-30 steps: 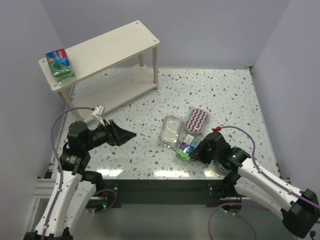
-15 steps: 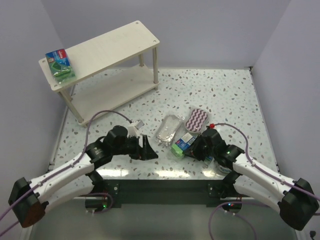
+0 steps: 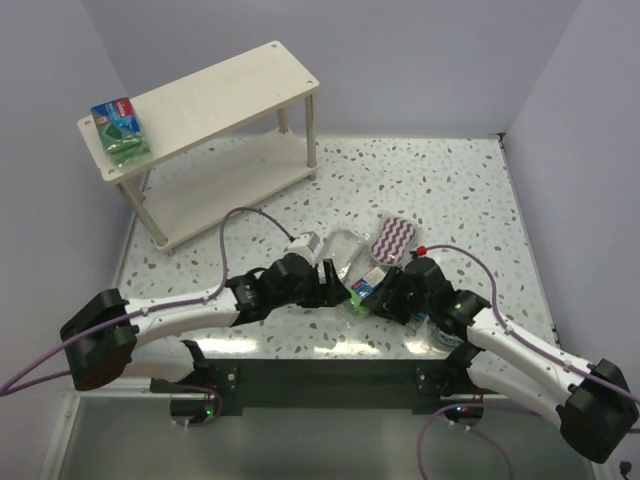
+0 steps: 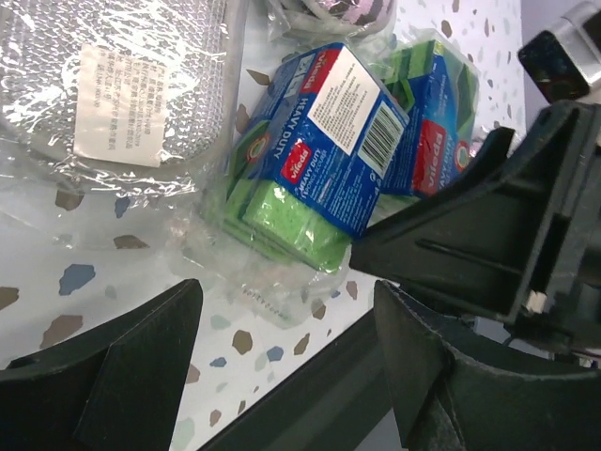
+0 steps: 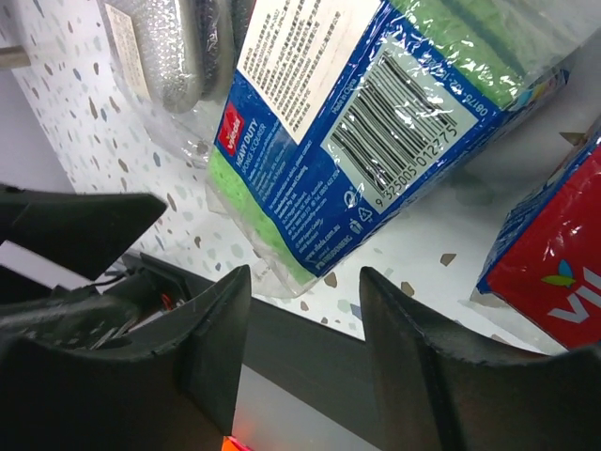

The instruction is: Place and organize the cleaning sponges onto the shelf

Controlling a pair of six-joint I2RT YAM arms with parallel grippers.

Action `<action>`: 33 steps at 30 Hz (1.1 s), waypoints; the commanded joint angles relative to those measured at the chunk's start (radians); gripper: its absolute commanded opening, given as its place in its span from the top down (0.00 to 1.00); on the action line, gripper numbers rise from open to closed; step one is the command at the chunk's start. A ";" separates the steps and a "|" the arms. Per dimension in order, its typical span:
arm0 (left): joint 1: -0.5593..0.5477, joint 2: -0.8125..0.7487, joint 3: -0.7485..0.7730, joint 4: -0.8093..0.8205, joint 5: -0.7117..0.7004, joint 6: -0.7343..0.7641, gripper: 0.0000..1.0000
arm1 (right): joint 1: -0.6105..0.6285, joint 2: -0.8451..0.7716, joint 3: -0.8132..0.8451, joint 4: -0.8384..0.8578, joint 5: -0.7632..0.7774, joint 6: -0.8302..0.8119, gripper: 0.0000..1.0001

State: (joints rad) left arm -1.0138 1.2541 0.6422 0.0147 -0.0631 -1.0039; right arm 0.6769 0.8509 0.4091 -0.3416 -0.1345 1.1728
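A green-and-blue sponge pack lies near the table's front edge, with a second one beside it. My left gripper is open just left of them, and my right gripper is open just right of the nearer one. In the left wrist view my left gripper is below the nearer pack, not touching it. In the right wrist view my right gripper is open under the same pack. The silvery pack and a purple-striped oval pad lie behind. A third green-and-blue pack sits on the shelf.
The table's dark front edge runs just beneath both grippers. The right gripper's black body fills the right of the left wrist view. The shelf's lower tier holds nothing that I can see. Walls close in the table on three sides.
My left arm has swung from the left side across to the packs at the front centre. My right gripper has edged left, and the nearer pack has shifted a little left.
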 commanded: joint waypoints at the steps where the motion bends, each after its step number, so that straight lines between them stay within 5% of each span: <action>1: -0.026 0.074 0.065 0.097 -0.101 -0.042 0.21 | 0.004 -0.041 0.033 -0.040 -0.004 -0.033 0.46; 19: -0.042 0.338 0.192 0.134 -0.127 -0.045 0.50 | 0.004 -0.164 0.014 -0.158 -0.005 -0.041 0.44; 33: -0.051 0.288 0.085 0.215 0.046 0.018 0.96 | 0.004 -0.190 0.019 -0.201 -0.001 -0.044 0.44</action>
State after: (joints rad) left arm -1.0534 1.5772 0.7578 0.1669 -0.0834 -1.0233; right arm 0.6769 0.6769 0.4091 -0.5243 -0.1333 1.1408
